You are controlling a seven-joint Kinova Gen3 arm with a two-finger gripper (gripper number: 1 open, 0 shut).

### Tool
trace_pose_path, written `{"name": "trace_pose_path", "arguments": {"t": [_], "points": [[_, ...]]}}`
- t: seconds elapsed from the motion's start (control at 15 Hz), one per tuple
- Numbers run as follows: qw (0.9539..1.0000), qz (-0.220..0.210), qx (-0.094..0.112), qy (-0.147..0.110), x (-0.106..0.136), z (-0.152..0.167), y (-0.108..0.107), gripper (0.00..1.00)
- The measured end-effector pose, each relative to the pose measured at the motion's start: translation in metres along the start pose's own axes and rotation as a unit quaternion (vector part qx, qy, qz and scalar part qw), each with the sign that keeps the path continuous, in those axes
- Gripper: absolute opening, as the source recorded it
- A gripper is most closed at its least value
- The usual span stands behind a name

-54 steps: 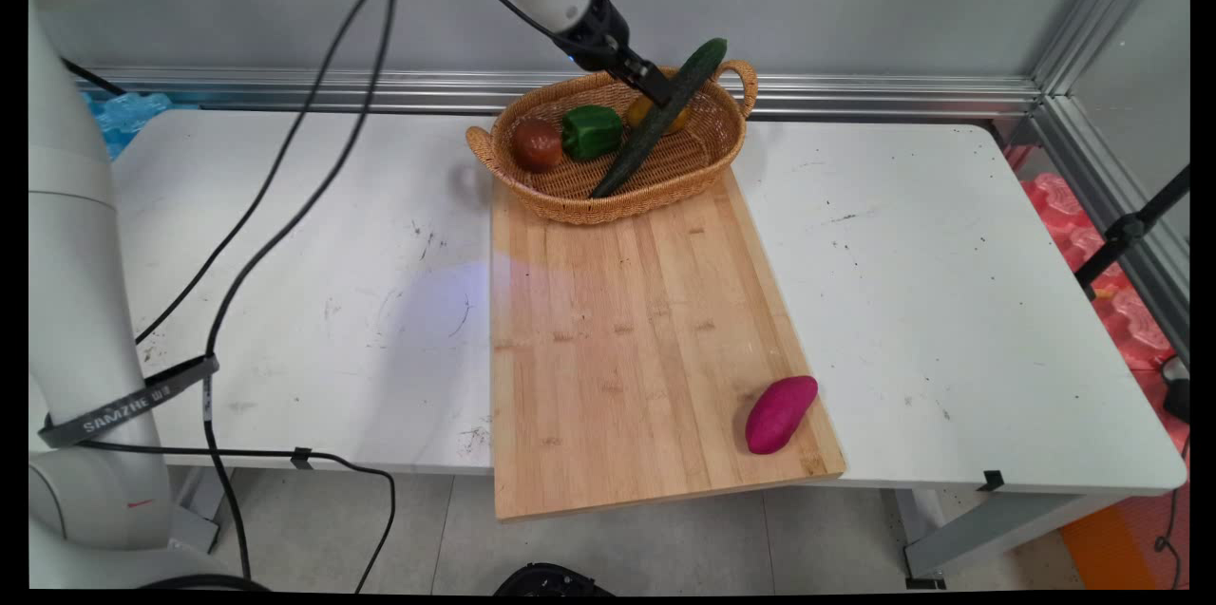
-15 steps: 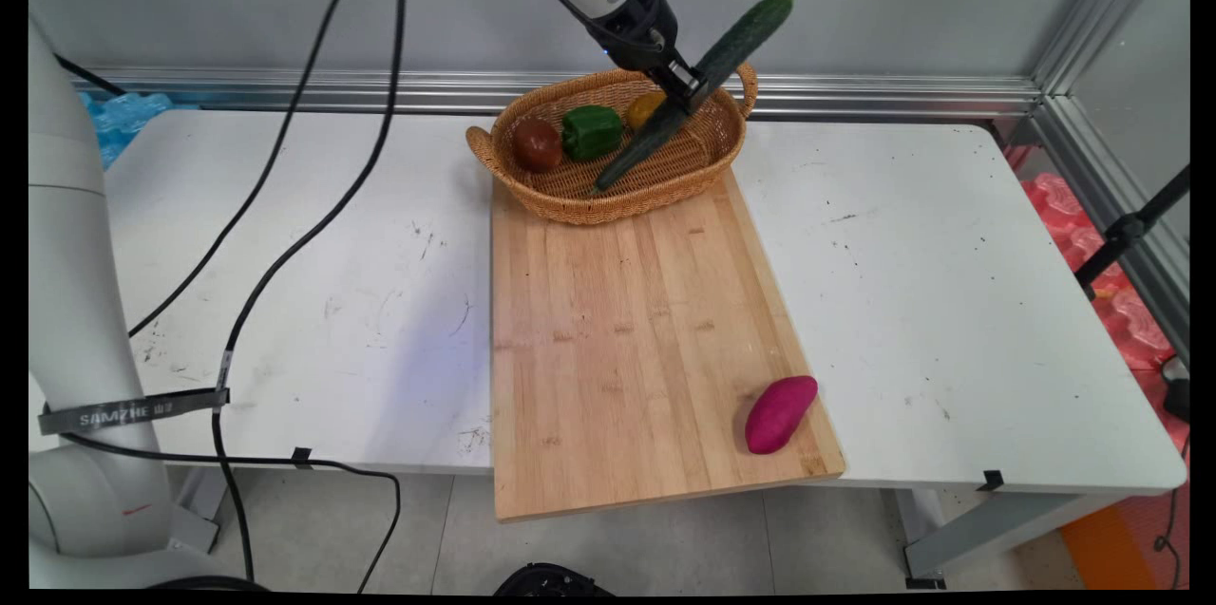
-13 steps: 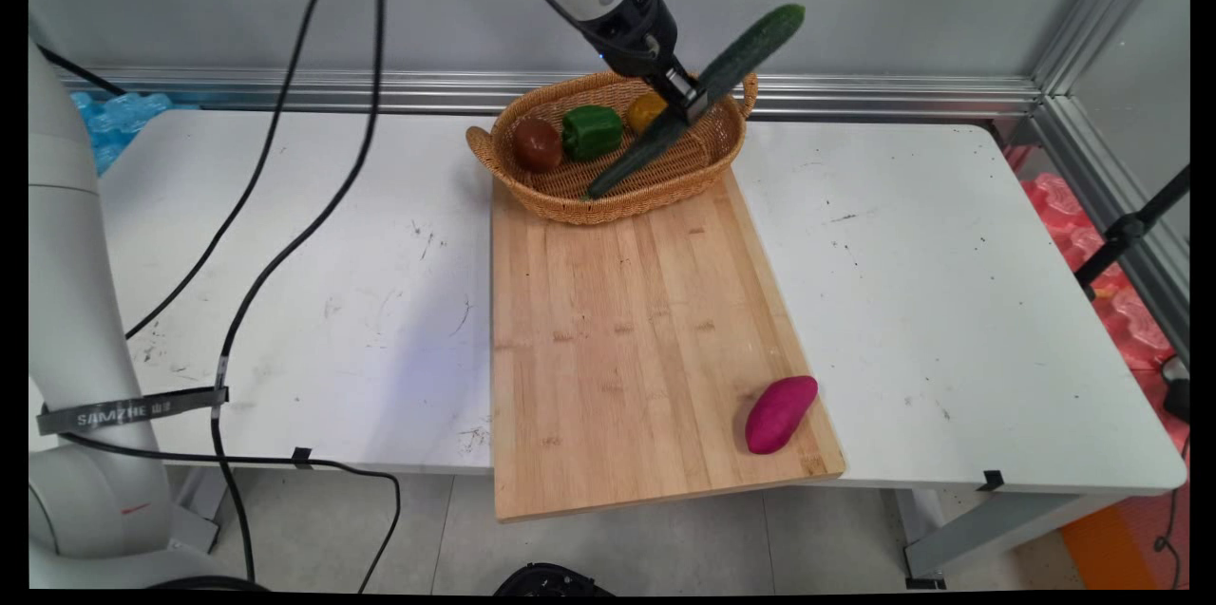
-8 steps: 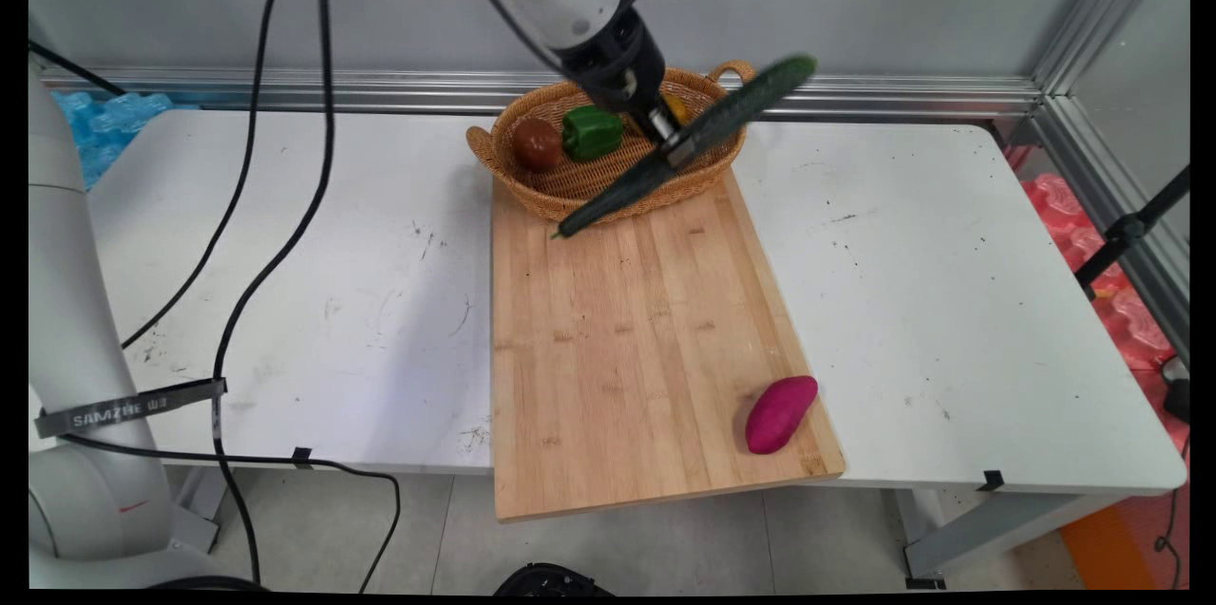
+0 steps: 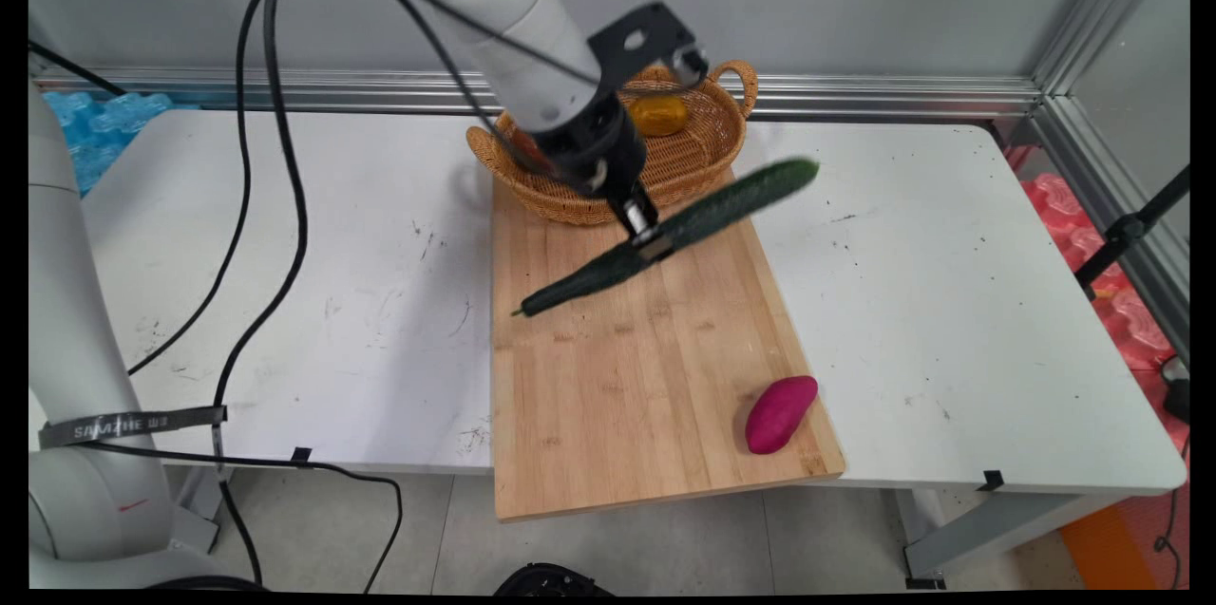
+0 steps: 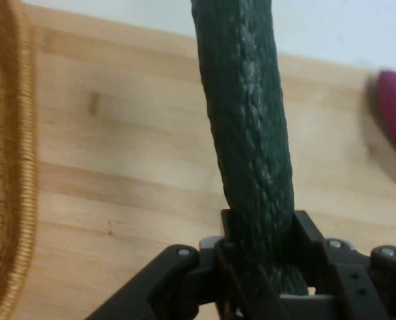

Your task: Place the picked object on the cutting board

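- We see the gripper (image 5: 646, 237) with its 2 black fingers (image 6: 233, 261) closed tight on the cucumber (image 5: 708, 214), pinching it near its middle; in the hand view the fingers (image 6: 305, 233) sit flush against either flank of the cucumber (image 6: 248, 133) with no gap showing.
- The cucumber hangs in the air over the far part of the cutting board (image 5: 627, 368), tilted, its thin stem end low toward the board's left edge and its blunt end higher, out over the desk (image 5: 950, 301) past the board's right edge. It touches nothing but the fingers.
- 3.6 s ago the cucumber leaned in the basket (image 5: 693, 159) with its lower end on the weave; 0.5 s ago it was just crossing the basket's near rim. Now it is wholly clear of the basket and nearer the camera, and lies flatter.
- The purple sweet potato (image 5: 781, 413) has not moved: it lies near the board's near right corner, well apart from the gripper.
- The arm now covers the left part of the basket; the yellow-orange fruit (image 5: 659, 114) and part of the red-brown one show inside it.
- Nearest us, the board is pale wood in lengthwise strips, smooth, overhanging the desk's near edge. The sweet potato is a smooth, plump oval.
- The cucumber is long, dark green, with a bumpy, ridged skin.
- Farthest, the basket is oval woven wicker, tan, with a loop handle at its right end; its near rim rests on the board's far end. In the hand view its wicker wall (image 6: 5, 167) runs beside the board (image 6: 118, 167).
- The desk is white, scuffed and speckled.
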Motion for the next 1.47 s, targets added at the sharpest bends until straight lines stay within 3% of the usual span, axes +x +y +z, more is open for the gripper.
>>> {"name": "trace_pose_path", "arguments": {"t": [0.27, 0.8, 1.2, 1.47], "points": [[0.9979, 0.061, -0.013, -0.017, -0.016, 0.012, 0.008, 0.00], [0.9814, 0.185, -0.023, -0.044, -0.042, 0.041, 0.004, 0.00], [0.9717, 0.230, -0.026, -0.050, -0.047, 0.062, -0.001, 0.00], [0.9681, 0.245, -0.026, -0.048, -0.048, 0.074, -0.006, 0.00]]}}
